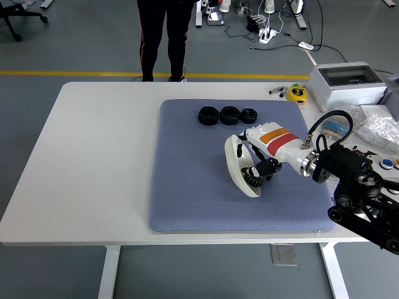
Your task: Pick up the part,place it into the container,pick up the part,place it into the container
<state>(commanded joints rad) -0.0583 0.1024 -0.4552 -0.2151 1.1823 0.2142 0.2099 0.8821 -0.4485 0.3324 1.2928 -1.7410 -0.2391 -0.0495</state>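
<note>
My right hand, white with an orange and red band, reaches in from the right over the blue-grey mat. Its thumb is over a black gear-shaped part. The hand presses against the white dish, which is tipped up on its edge with its open side toward the hand. The gear sits at the dish's lower rim. Three black hexagonal parts lie in a row at the mat's far side. My left arm is out of view.
A person's legs stand beyond the table's far edge. A yellow tape measure, a grey box and plastic bags with small items crowd the table's right end. The white table extends left of the mat.
</note>
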